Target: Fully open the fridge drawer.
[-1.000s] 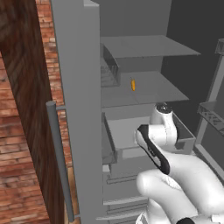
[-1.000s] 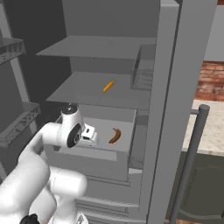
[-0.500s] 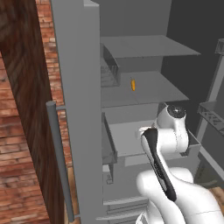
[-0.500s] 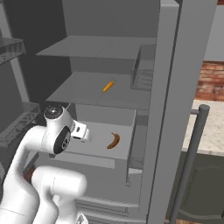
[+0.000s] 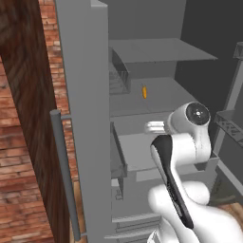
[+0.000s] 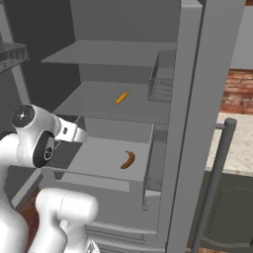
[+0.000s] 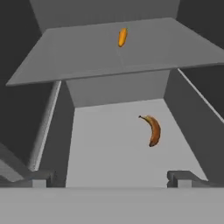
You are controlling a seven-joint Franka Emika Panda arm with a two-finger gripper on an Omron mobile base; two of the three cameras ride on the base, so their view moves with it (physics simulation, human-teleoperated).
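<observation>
My gripper [image 7: 111, 177] hovers, jaws wide, over the front edge of the fridge drawer [image 6: 101, 155] (banana [image 7: 152, 130] lies near its right wall).

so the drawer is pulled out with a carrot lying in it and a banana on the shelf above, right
No, they are swapped. The hand view shows the banana lying in the drawer, and the carrot on the shelf above. The drawer is indeed pulled out.

fridge drawer [image 6: 106, 157]: matt grey, smooth, prob. plastic | arm [image 5: 182, 147]: glossy white
</observation>
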